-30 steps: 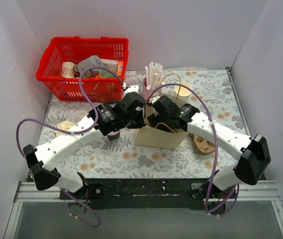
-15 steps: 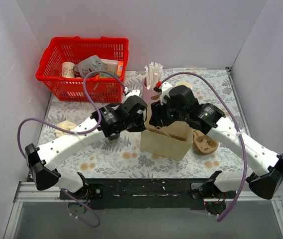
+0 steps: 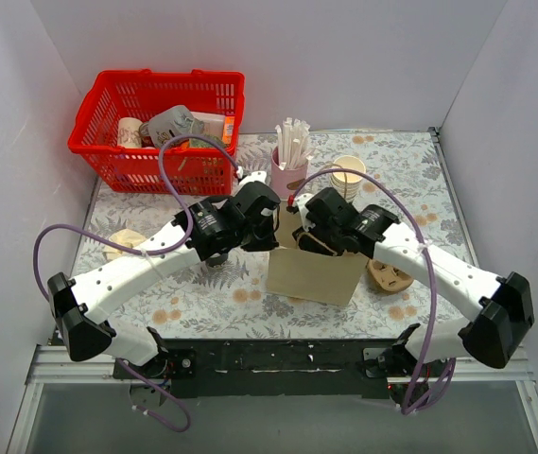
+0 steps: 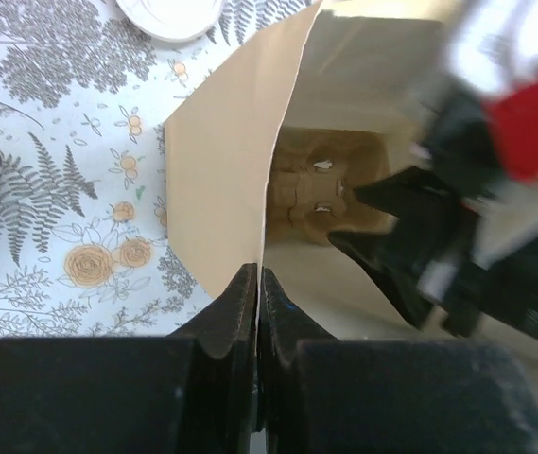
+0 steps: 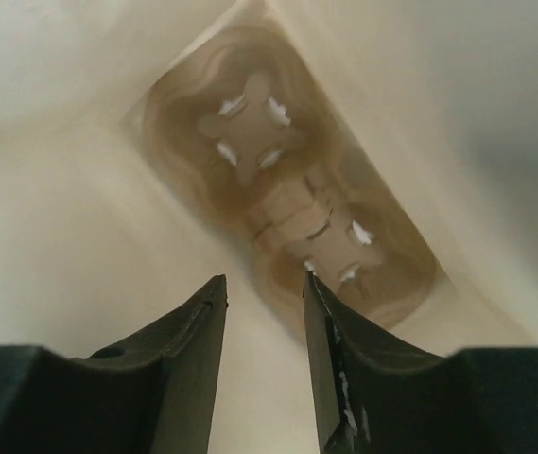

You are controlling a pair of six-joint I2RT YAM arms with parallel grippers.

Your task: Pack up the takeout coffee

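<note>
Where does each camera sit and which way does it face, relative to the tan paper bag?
Top external: above and behind the arms, looking down on the flowered table; both arms show, meeting at the tan paper bag.
Left wrist: at the bag's mouth, looking down inside; the left gripper shows, shut on the rim.
Right wrist: inside the bag, facing its floor; the open right gripper shows.
Shared: both wrist views see the brown moulded pulp cup carrier on the bag's floor.
</note>
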